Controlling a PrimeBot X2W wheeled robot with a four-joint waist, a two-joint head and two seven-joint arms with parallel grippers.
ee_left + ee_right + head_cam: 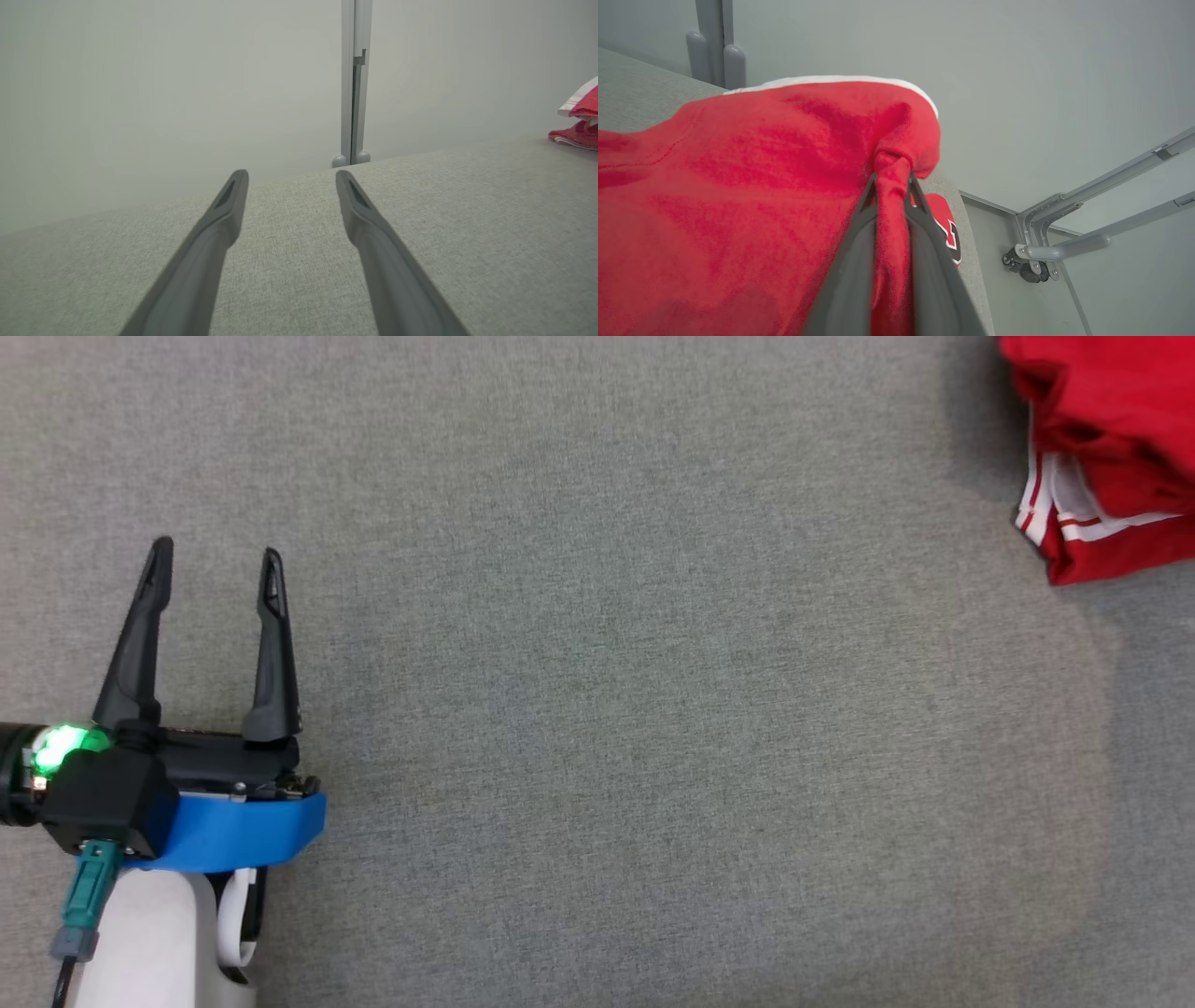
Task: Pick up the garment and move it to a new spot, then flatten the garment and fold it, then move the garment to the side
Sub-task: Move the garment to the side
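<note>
One fold of the red garment (738, 186) is pinched in my right gripper (893, 182), far right on the grey table (597, 709). My left gripper (217, 551) is spread and empty, near left. This looks like the last step, moving the garment to the side. Next I should let go of it there, at the far right.
</note>
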